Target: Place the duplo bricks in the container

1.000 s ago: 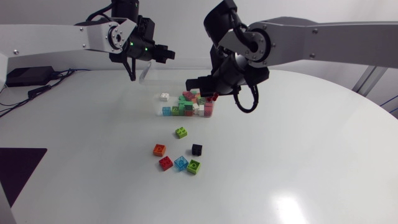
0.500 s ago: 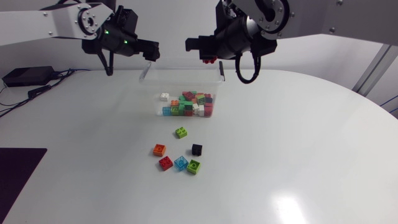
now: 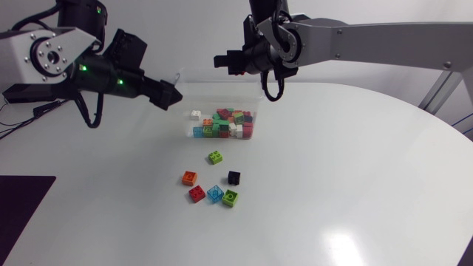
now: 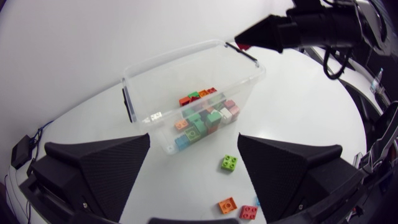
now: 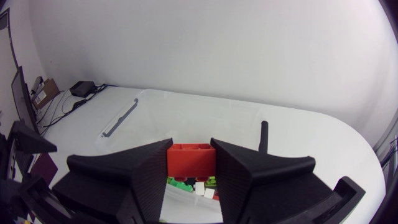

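While the left claw (image 3: 171, 97) hangs with its fingers spread wide and nothing between them, the clear box (image 4: 174, 55) sits just ahead of it, with a heap of mixed bricks (image 4: 202, 118) in its bottom. Short of the box, below those open fingers, six loose bricks (image 3: 216, 157) lie scattered on the table (image 3: 355, 185). The right claw (image 3: 222, 60) is clamped on a red brick (image 5: 189, 158), gripped from both sides, apparently above the box's far rim, though its height is hard to judge.
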